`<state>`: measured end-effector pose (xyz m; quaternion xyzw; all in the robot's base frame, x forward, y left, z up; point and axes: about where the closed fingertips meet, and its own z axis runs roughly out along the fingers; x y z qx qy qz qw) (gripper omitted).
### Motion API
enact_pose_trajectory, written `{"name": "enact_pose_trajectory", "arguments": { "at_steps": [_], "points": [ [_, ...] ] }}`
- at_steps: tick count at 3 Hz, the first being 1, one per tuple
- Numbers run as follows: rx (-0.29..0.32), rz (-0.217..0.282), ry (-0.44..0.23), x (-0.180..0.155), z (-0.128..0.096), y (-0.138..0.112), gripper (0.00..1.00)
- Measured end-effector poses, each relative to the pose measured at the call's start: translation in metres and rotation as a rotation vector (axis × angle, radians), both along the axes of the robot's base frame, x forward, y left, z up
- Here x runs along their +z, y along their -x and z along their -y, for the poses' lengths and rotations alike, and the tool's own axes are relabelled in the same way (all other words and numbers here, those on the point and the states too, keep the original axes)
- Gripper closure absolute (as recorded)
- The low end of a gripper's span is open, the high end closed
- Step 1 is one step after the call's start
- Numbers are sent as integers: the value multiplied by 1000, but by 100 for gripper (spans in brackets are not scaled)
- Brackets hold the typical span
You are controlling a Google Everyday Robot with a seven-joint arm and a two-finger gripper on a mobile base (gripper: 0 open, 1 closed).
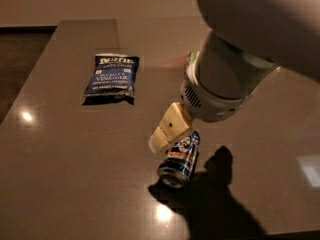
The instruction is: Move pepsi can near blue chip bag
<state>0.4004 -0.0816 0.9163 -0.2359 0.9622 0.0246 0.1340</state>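
Observation:
The pepsi can (180,156) lies on its side on the brown table (75,174), right of centre, with its silver end facing the front. The blue chip bag (112,76) lies flat to the far left of the can, well apart from it, with white "VINEGAR" lettering on it. My gripper (165,133) hangs from the big white arm (225,79) just above the can's far left end. I cannot see whether it touches the can.
A green snack packet (191,59) peeks out behind the arm at the back. The table's left edge (30,84) runs along a dark floor. The arm's shadow (215,199) falls on the table in front of the can.

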Motion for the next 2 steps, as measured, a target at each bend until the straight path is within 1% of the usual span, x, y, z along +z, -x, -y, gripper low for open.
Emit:
{"name": "enact_pose_trajectory", "arguments": {
  "at_steps": [1,2],
  "points": [
    [-103,-43,2,-24,-6,2,0],
    [-155,-90,-3,-50,-11,2,0]
  ]
}}
